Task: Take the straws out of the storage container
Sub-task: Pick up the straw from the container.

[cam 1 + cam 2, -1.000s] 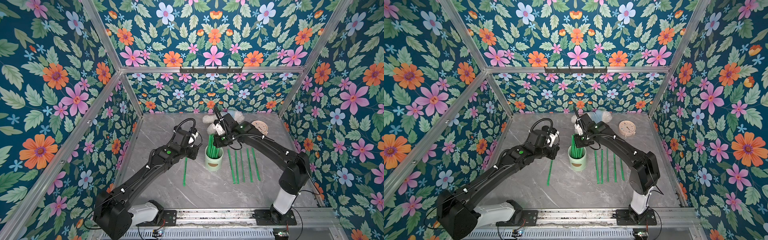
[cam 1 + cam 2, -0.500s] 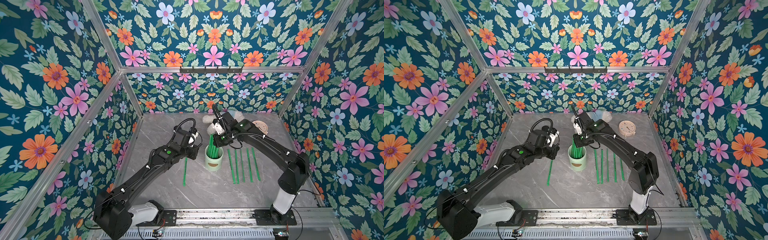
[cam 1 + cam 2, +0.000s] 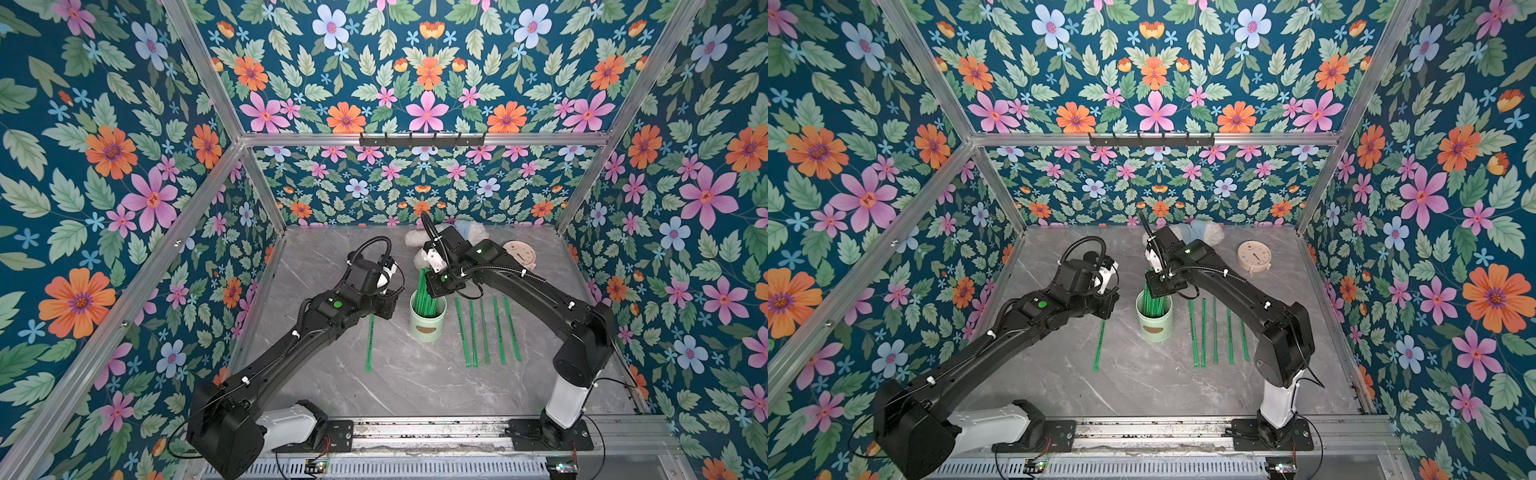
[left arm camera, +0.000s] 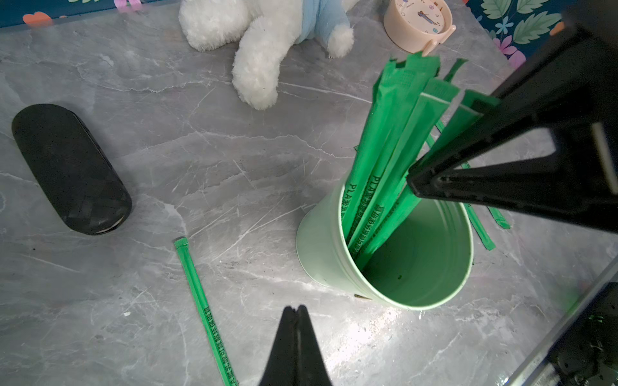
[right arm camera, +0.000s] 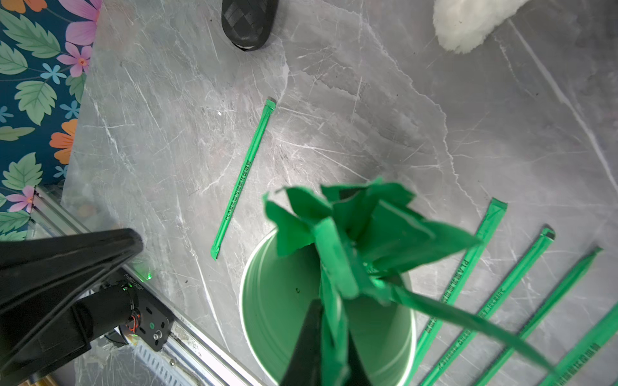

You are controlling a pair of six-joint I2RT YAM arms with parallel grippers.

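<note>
On the bench (image 3: 407, 382), near its middle, the storage container (image 3: 428, 322) stands upright with a bundle of straws (image 3: 423, 289) in it, leaning toward the back edge. The right gripper (image 5: 329, 337) is just above the rim, pinched closed on straws from the bundle. The left gripper (image 4: 295, 312) is closed tight, empty, hovering near the container's left side. Five loose straws (image 3: 486, 332) lie side by side to its right, and a single straw (image 3: 369, 345) to its left.

Bright, even light from above; soft glare on the marble table (image 4: 378, 329) (the straws (image 5: 347, 230) blur close up), shadows faint.
</note>
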